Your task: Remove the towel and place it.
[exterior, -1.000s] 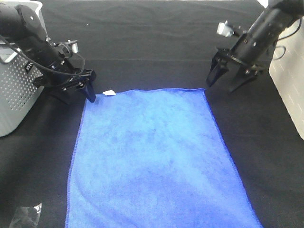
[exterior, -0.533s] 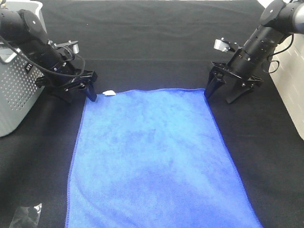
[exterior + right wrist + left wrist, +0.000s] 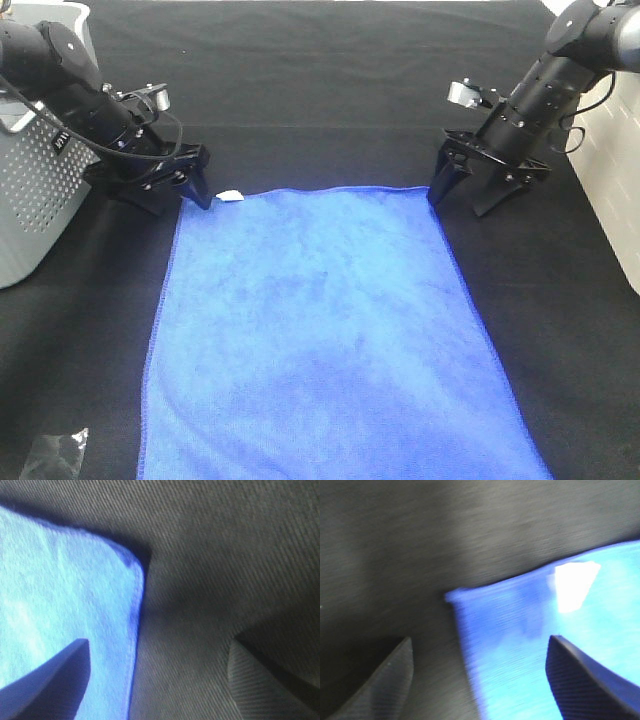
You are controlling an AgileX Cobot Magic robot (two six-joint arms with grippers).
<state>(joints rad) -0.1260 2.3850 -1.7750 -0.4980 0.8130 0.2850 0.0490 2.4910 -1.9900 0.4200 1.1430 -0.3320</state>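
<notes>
The towel (image 3: pixel 320 330) is a large royal-blue cloth lying flat on the black table, its white tag (image 3: pixel 230 195) at the far left corner. My left gripper (image 3: pixel 178 198) stands open astride that corner. In the left wrist view the towel's corner (image 3: pixel 520 645) lies between the spread fingers (image 3: pixel 385 685), the tag outside them. My right gripper (image 3: pixel 463 197) stands open at the far right corner, one finger by the hem and the other on bare table. In the right wrist view the towel's corner (image 3: pixel 65 595) lies beside one finger (image 3: pixel 45 685). Neither gripper holds anything.
A grey perforated basket (image 3: pixel 30 200) stands at the left edge, just behind my left arm. A white object (image 3: pixel 615 200) borders the right edge. A crumpled bit of clear plastic (image 3: pixel 55 455) lies at the front left. Black cloth covers the table (image 3: pixel 320 100).
My right gripper has come down and slightly left, to the towel's far right corner. My left gripper has shifted a little to the right at the tag corner. The towel has not moved.
</notes>
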